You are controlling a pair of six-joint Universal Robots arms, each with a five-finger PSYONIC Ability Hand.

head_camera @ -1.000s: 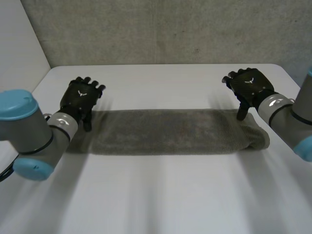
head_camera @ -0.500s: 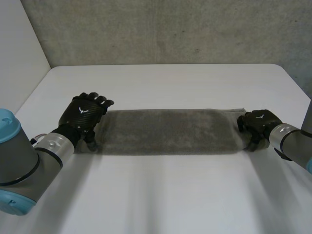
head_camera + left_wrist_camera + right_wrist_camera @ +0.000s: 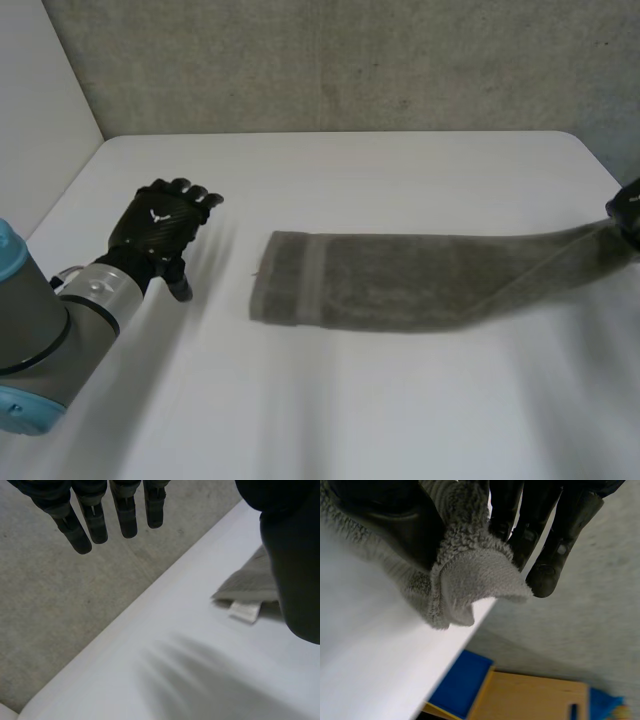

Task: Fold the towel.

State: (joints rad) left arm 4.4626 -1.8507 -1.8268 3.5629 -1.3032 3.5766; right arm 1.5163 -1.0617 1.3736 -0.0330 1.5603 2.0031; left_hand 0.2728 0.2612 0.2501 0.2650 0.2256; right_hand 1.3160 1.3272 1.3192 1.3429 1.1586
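A grey towel (image 3: 400, 282), folded into a long band, lies across the middle of the white table (image 3: 340, 400). Its right end rises off the table toward my right hand (image 3: 626, 212) at the table's right edge. That hand pinches the towel's end (image 3: 470, 575) between thumb and fingers. My left hand (image 3: 160, 228) hovers over bare table, well left of the towel's left end, with its fingers (image 3: 95, 515) straight and nothing in them. The towel's left end (image 3: 247, 587), with a small white label, lies on the table some way to the right of that hand.
A grey concrete wall (image 3: 340, 60) runs behind the table. Past the table's right edge, in the right wrist view, stand a wooden box (image 3: 530, 700) and something blue (image 3: 462, 682) on the floor.
My right hand closed on the towel's right end and pulled it right and up. The whole towel slid to the right, away from my left hand, which stayed open near its old place.
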